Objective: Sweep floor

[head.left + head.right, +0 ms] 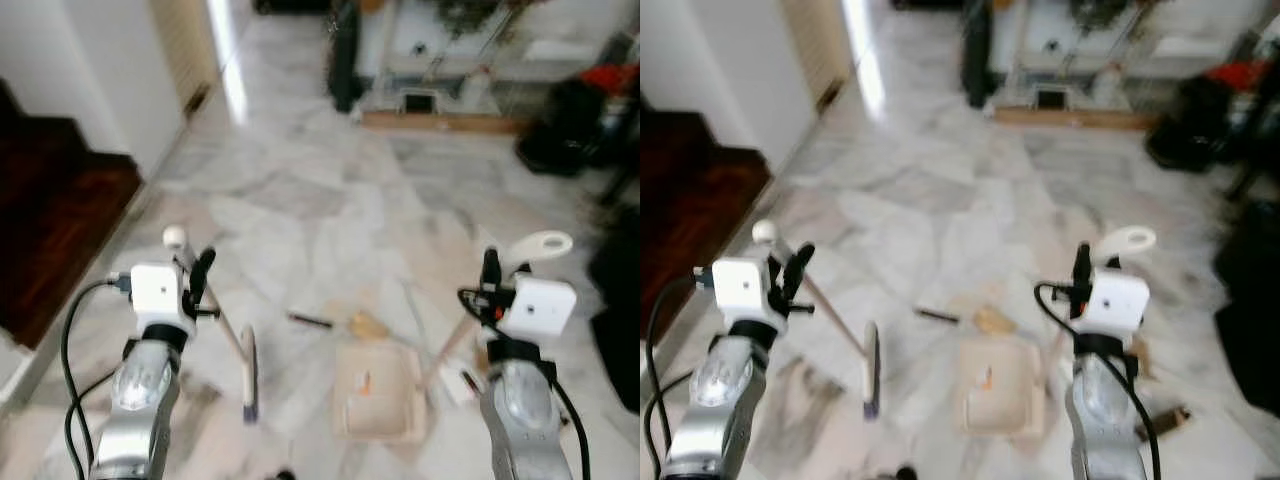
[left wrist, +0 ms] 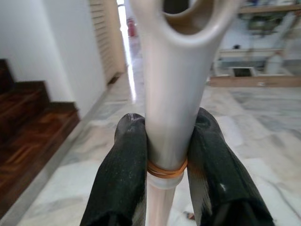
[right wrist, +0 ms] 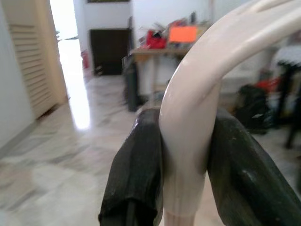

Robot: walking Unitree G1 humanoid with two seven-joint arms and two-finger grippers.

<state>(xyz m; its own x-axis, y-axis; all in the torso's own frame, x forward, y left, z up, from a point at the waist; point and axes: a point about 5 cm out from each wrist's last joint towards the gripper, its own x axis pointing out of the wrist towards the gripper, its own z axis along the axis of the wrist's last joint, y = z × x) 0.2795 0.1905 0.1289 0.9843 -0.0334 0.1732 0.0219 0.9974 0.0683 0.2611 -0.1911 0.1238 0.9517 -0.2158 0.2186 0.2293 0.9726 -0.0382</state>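
Broom handle [image 2: 167, 94] was gripped by left end effector [image 1: 197, 283]. Dustpan handle [image 3: 197, 117] was gripped by right end effector [image 1: 491, 278]. Dustpan [image 1: 378, 392] was set on marble floor [image 1: 300, 200].

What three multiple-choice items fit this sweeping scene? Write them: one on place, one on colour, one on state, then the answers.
1. Where does the dustpan lie?
A. on the stairs
B. on the marble floor between the two arms
C. on a table

2. What colour is the dustpan?
A. cream
B. blue
C. black

3. How does the left gripper stand?
A. open and free
B. shut on the broom handle
C. resting on the floor

Answers:
1 B: it sits on the floor, ahead of the robot, with the broom head to its left.
2 A: pale cream, like both handles.
3 B: the left wrist view shows both fingers pressed against the broom handle; the right gripper likewise clamps the dustpan handle.
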